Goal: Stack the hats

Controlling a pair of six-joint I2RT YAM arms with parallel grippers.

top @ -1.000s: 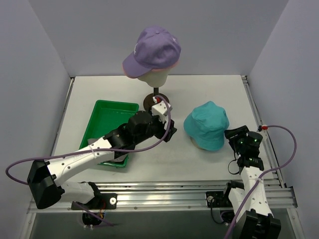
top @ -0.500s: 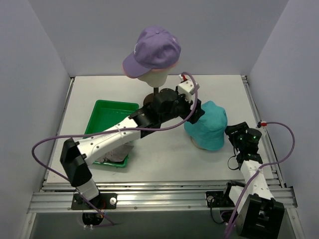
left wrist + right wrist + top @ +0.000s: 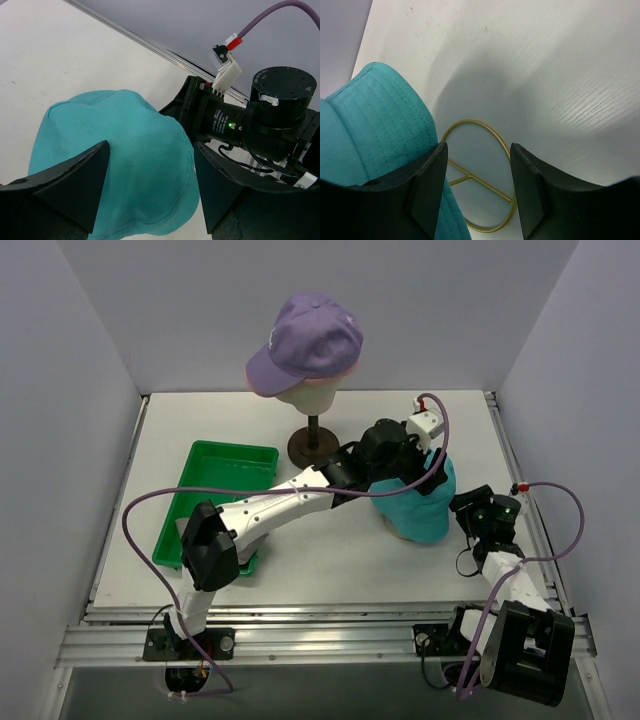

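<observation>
Left gripper (image 3: 150,175) has been swung across: teal bucket hat (image 3: 115,145), previously well clear of its fingers (image 3: 75,185), is now found between and beneath them.

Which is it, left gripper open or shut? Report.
Open: the left gripper hangs over the teal bucket hat, jaws spread wide apart.

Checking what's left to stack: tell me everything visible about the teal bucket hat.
The teal bucket hat is soft fabric with a rounded crown and a row-stitched brim. It sits crown-up on the table, right side, over a gold wire ring. The open left gripper straddles its crown; contact is unclear.
</observation>
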